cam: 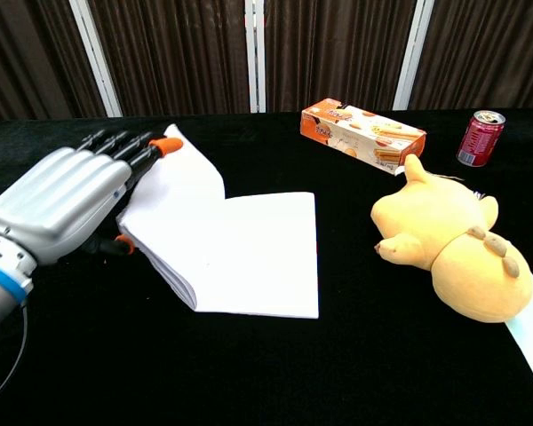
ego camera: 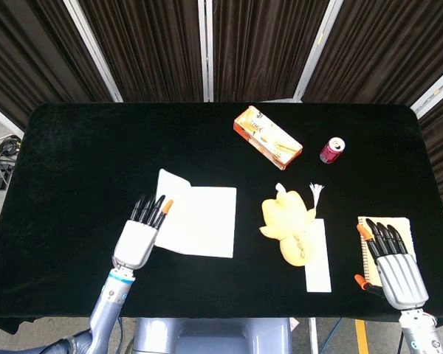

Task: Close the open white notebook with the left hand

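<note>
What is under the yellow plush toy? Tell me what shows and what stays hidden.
A white paper strip lies partly under the yellow plush toy, on the black table. The covered part of it cannot be seen.

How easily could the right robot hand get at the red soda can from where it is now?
Probably yes: the right robot hand hovers over a spiral notepad, and the black table between it and the red soda can looks bare.

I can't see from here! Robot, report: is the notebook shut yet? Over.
Left hand lifting left half of white notebook, pages tilted up. Not shut yet. Right hand held above table. Nothing on the right page.
</note>
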`<state>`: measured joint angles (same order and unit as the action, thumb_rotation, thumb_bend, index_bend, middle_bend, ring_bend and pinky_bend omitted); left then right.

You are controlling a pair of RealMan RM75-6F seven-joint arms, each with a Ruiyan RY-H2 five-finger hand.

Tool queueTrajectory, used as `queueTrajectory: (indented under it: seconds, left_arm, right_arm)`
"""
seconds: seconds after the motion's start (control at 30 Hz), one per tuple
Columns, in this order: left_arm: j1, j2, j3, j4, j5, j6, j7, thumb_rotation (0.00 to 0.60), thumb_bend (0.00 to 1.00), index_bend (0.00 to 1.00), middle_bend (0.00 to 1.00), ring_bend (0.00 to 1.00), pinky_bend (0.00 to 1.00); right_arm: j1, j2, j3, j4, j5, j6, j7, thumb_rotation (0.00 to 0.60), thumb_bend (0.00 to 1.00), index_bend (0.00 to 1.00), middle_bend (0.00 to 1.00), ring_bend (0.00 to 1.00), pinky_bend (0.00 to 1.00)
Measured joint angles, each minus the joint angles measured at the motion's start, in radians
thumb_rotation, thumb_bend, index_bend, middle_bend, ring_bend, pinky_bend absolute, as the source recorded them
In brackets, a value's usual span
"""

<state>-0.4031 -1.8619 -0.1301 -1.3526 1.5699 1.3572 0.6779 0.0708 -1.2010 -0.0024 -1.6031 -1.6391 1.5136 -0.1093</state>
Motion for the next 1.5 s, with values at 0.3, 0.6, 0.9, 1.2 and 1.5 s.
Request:
queueTrajectory:
  seconds: [0.3,0.6,0.9,1.2,1.5]
  left_arm:
    - [-0.064,-0.042,-0.048,0.018,0.037,0.008,0.0,0.6,0.39,0.0,0.0,0.0,0.0]
    - [-0.085,-0.069,-0.053,0.034,0.017,0.003,0.001,0.6,0.38,0.0,0.0,0.0,0.0]
    - [-0.02,0.036,-0.004,-0.038,0.019,0.061,-0.011,0.6,0.24,0.0,0.0,0.0,0.0]
    - [0.166,0.24,0.074,-0.16,-0.021,0.222,-0.066,0.6,0.11,0.0,0.0,0.0,0.0]
    - [0.312,0.334,0.147,-0.175,-0.049,0.341,-0.199,0.6,0.11,0.0,0.0,0.0,0.0]
  right_arm:
    - [0.0,0.002,0.002,0.0,0.001,0.003,0.007,0.6,0.04,0.0,0.0,0.0,0.0]
    - [-0.001,0.009,0.007,-0.003,0.008,0.005,0.02,0.6,0.04,0.0,0.0,0.0,0.0]
    - [-0.004,0.016,0.007,-0.007,0.007,0.01,0.024,0.6,0.05,0.0,0.0,0.0,0.0]
    - [-0.003,0.004,0.01,-0.003,0.012,0.007,0.0,0.6,0.04,0.0,0.0,0.0,0.0]
    - [-0.005,0.0,0.012,-0.006,-0.001,0.02,-0.009,0.6,0.05,0.0,0.0,0.0,0.0]
